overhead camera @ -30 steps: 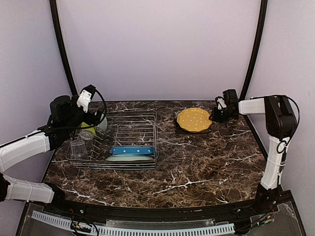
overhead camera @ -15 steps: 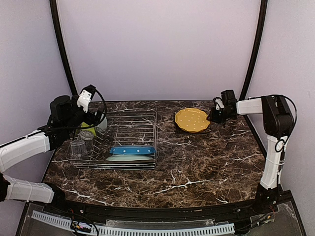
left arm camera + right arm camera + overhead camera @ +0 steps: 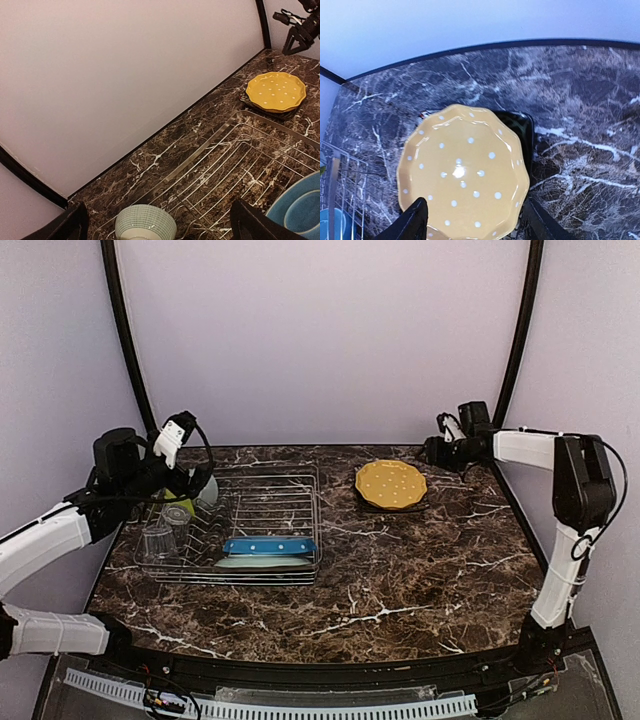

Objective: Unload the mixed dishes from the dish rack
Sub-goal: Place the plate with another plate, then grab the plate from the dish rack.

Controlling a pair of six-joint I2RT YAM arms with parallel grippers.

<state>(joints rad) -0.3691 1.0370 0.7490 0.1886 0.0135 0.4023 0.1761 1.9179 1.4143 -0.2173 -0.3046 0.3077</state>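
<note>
Right gripper [image 3: 476, 216] spread and empty near yellow dotted plate [image 3: 462, 170], which sits on black square plate [image 3: 522, 127] by worktop's back-right corner; left gripper [image 3: 160, 218], wide and empty, is nearer dish rack [image 3: 235, 117] at left edge, small pale-green bowl [image 3: 145, 222] just below it.

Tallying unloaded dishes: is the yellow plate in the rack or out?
Out: yellow plate lies atop the black square plate, beside the dish rack.

Top cam overlooks whole table [image 3: 400, 580]; both wrist cams, nearer, also catch yellow plate [image 3: 462, 172].
</note>
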